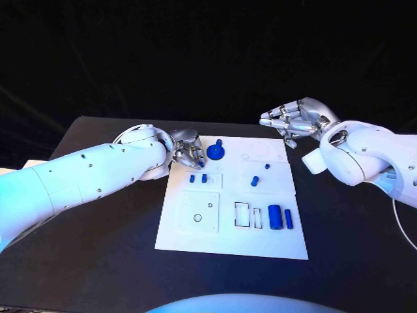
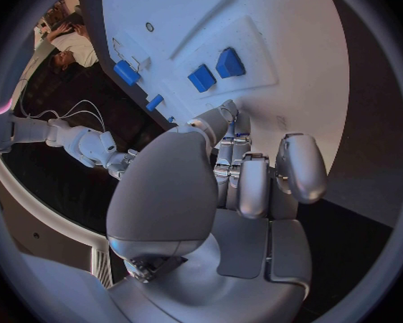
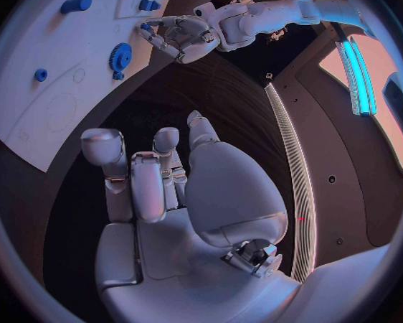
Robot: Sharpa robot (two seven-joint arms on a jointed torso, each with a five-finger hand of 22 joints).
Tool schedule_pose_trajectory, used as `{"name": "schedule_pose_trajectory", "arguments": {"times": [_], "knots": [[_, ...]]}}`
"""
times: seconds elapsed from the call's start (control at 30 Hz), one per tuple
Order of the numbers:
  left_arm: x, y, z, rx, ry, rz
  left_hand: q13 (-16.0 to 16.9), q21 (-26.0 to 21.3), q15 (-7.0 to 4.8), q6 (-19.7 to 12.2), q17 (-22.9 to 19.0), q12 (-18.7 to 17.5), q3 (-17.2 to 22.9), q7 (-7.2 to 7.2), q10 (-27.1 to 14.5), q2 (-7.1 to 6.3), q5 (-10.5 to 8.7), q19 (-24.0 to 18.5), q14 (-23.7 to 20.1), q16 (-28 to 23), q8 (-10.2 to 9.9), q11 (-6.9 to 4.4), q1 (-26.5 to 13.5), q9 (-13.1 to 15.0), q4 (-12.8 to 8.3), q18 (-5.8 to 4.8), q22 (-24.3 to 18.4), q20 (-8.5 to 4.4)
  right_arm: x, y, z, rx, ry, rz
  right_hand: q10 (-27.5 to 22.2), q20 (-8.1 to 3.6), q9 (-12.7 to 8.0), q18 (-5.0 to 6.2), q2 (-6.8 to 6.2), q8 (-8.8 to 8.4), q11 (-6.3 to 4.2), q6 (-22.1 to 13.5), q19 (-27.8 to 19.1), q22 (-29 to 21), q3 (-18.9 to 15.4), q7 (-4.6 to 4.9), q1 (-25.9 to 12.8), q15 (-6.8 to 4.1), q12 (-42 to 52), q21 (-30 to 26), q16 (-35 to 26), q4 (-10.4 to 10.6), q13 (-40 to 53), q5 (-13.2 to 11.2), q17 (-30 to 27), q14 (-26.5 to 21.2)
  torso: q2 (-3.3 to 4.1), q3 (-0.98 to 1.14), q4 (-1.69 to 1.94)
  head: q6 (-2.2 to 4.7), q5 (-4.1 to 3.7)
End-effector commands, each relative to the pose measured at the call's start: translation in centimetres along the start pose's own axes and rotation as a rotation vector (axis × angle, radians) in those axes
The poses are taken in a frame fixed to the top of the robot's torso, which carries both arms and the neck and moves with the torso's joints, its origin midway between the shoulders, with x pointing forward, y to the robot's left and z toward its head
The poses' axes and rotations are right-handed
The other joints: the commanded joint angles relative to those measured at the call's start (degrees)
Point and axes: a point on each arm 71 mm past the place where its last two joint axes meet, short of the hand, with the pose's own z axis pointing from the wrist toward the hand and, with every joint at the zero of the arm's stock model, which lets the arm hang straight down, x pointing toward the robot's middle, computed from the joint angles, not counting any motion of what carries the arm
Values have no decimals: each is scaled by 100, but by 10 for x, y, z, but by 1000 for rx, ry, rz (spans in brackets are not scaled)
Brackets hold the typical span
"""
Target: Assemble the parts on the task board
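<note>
The white task board [image 1: 195, 228] lies in the middle of the table. A blue gear [image 1: 215, 152] sits near its far edge, two small blue blocks [image 1: 198, 177] stand left of centre, and blue cylinders [image 1: 280, 216] lie near the right edge. My left hand [image 1: 184, 150] hovers over the board's far left corner beside the gear, fingers curled in. A small blue bit [image 1: 199, 163] shows at its fingertips; whether it is pinched there I cannot tell. My right hand [image 1: 293, 120] hangs beyond the board's far right corner, fingers curled with nothing in them.
The left wrist view shows the two blocks [image 2: 215, 70] on the board [image 2: 282, 21] just past my left hand [image 2: 247, 172]. In the right wrist view the gear [image 3: 121, 54] lies beyond my right hand [image 3: 157, 186]. Black table [image 1: 96, 261] surrounds the board.
</note>
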Motion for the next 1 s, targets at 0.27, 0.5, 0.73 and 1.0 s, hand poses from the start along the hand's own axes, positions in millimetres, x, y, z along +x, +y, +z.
{"name": "schedule_pose_trajectory", "arguments": {"times": [0.27,0.5,0.73,1.0], "knots": [[3,-2,3,-3,27,21,6,6,-24,44,-9,-25,36,8,40,-6,-15,42,184,-25,24,16,-66,5,10,-76,119,-19,2,1,0,-11,16,-2,-38,-10,0,84,32,21,-8,-41,-38,-3,-20,-5,5,-15,15,-38,-25,4,8,40,6,230,2,-4,-2,-5,0],[5,-2,3,-14,40,26,5,-19,-19,15,-38,-62,59,22,17,-20,-16,30,174,-38,-4,28,-92,-8,-4,-71,110,-17,2,1,0,-10,17,-2,-39,-11,0,85,35,27,-9,-40,-37,-8,-30,-6,22,-16,22,-43,-27,3,7,38,7,230,0,-2,0,-12,-1],[6,-2,3,-26,52,29,3,-28,14,-72,-63,-148,104,74,-45,-68,-18,17,163,-42,-78,71,-150,-43,-36,-73,118,2,2,1,0,-10,16,-2,-39,-11,0,85,35,27,-9,-40,-37,-8,-30,-6,22,-16,22,-43,-27,3,7,38,7,230,-4,-1,-1,-19,-1],[5,-2,3,-27,43,28,-26,-52,129,-448,-119,-324,141,238,-266,-229,-16,-2,145,-52,-205,219,-265,-169,-83,-77,125,86,1,0,0,-8,13,-3,-51,-11,0,88,35,28,-8,-41,-44,-25,-34,-6,22,-16,5,-54,-36,5,-11,35,-3,228,-2,-4,-1,-20,-8]]}}
